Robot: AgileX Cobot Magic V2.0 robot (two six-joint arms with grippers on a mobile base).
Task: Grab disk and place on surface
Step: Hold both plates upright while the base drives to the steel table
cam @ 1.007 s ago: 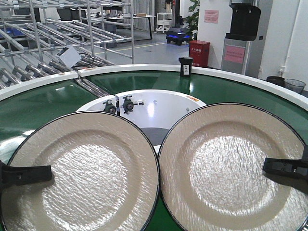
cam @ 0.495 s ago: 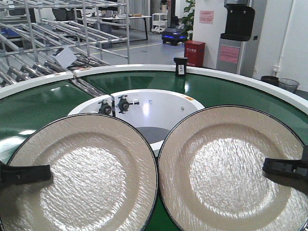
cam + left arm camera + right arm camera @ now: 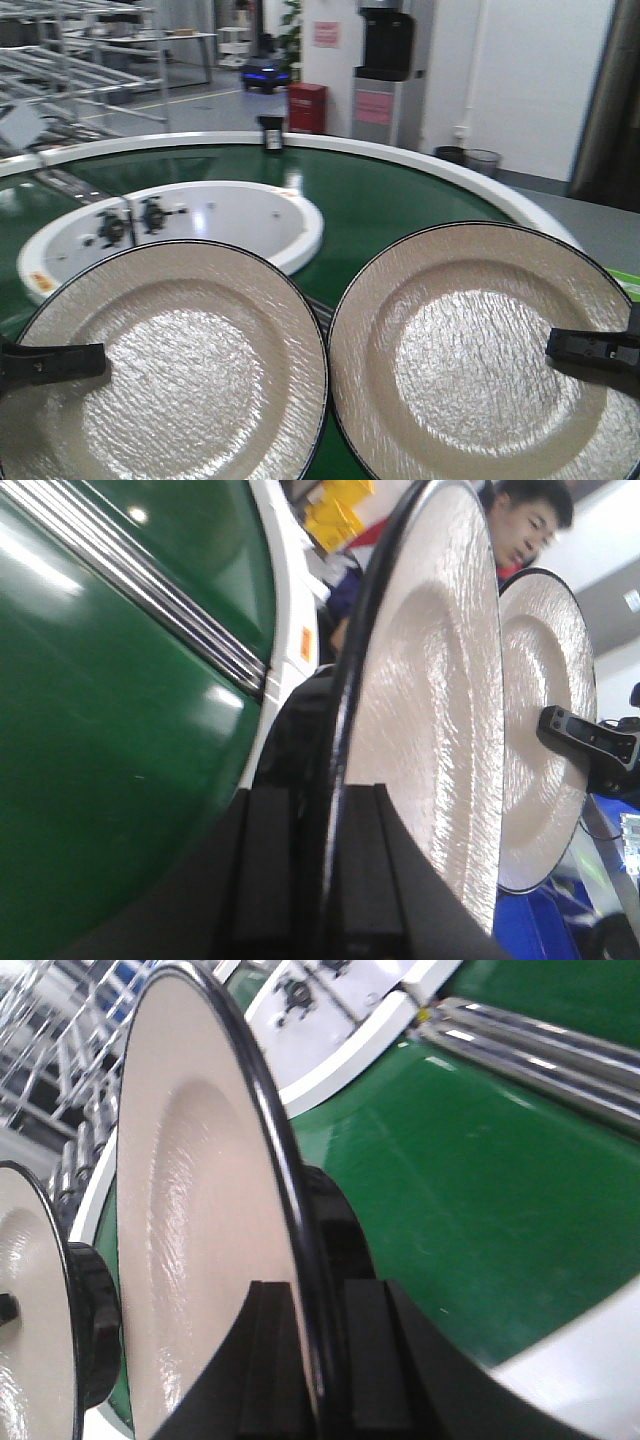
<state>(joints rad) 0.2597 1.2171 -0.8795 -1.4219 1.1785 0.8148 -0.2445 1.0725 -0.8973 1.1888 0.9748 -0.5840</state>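
Two pale pearly discs with black rims are held up side by side over the green conveyor belt (image 3: 400, 200). My left gripper (image 3: 95, 360) is shut on the left disc (image 3: 190, 370), and its jaws pinch the rim in the left wrist view (image 3: 325, 880). My right gripper (image 3: 555, 347) is shut on the right disc (image 3: 470, 350); its jaws clamp the rim in the right wrist view (image 3: 325, 1360). The discs' rims nearly touch at the middle. The steel tabletop is out of view.
A white round hub (image 3: 230, 215) sits inside the belt ring, and a small black box (image 3: 271, 133) stands on the white outer rim. Beyond are metal racks (image 3: 70, 60), a red cabinet (image 3: 306, 106) and a water dispenser (image 3: 385, 70). A person's face (image 3: 525, 525) shows behind the discs.
The whole background has slid left, so the view has turned to the right. Both discs stay in the same place in the view, still gripped.
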